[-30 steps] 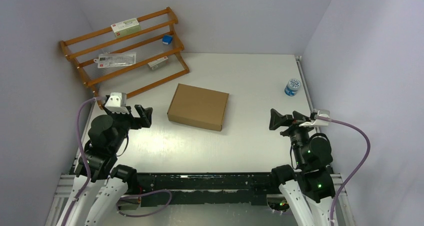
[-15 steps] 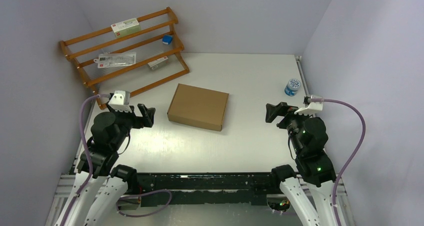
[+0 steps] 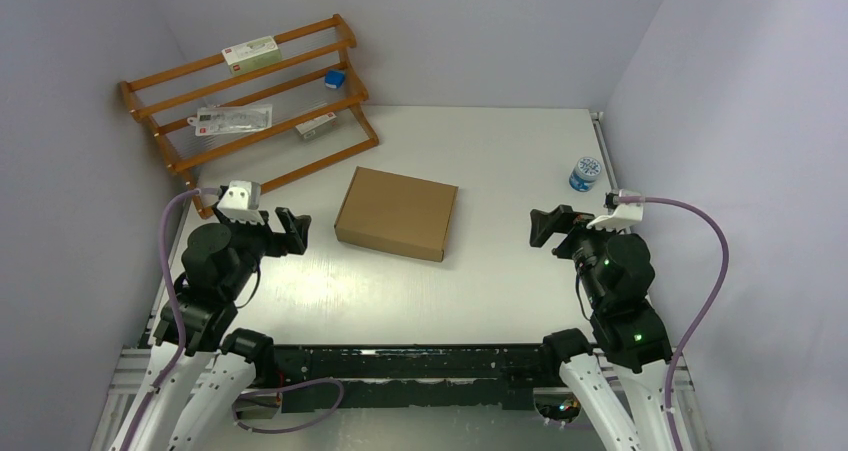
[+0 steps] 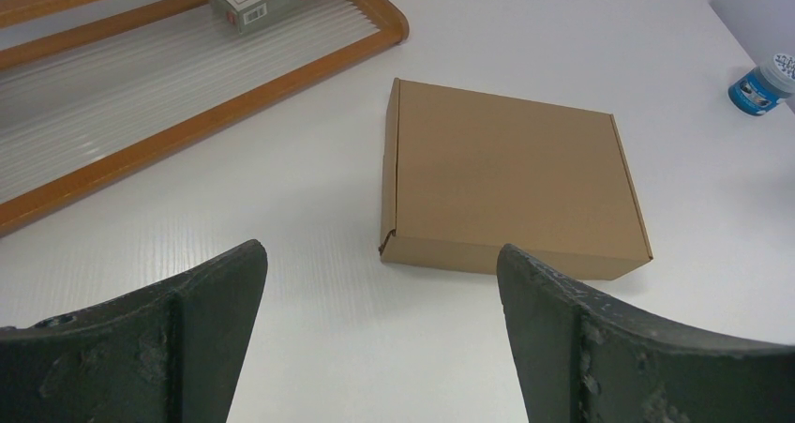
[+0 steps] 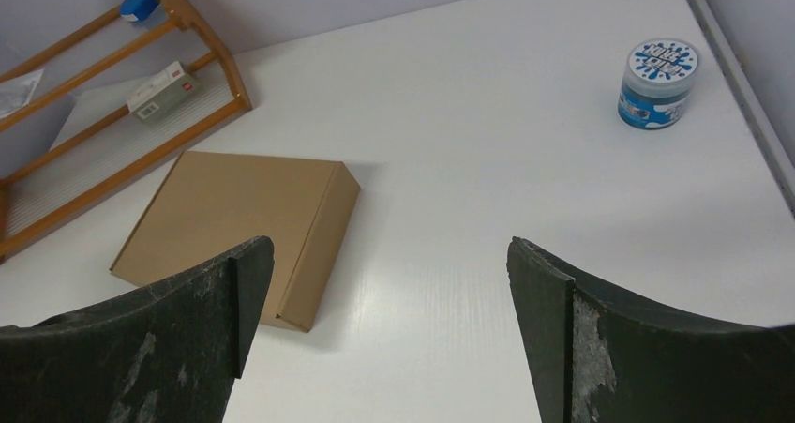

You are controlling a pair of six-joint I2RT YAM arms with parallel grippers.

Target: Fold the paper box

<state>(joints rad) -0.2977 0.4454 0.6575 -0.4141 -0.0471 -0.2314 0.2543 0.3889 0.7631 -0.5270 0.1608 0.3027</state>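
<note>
The paper box (image 3: pixel 397 212) is a shallow, closed brown cardboard box lying flat at the middle of the white table; it also shows as the paper box (image 4: pixel 511 187) and the paper box (image 5: pixel 234 221) in the wrist views. My left gripper (image 3: pixel 290 231) hovers to its left, open and empty, a short way off the box. On the far side my right gripper (image 3: pixel 545 229) stands open too, farther from the box, nothing between its fingers. In the left wrist view the left gripper (image 4: pixel 380 254) frames bare table below the box's near edge. The right gripper (image 5: pixel 389 249) frames bare table beside the box's corner.
A wooden tiered rack (image 3: pixel 250 101) leans at the back left, holding small cartons, a packet and a blue cube (image 3: pixel 335 78). A blue-lidded jar (image 3: pixel 586 173) stands near the table's right edge. Walls close in on three sides.
The right arm swung its gripper slightly left and back over the first half second. The left arm shifted a little right. Both have since held still; the box has not moved.
</note>
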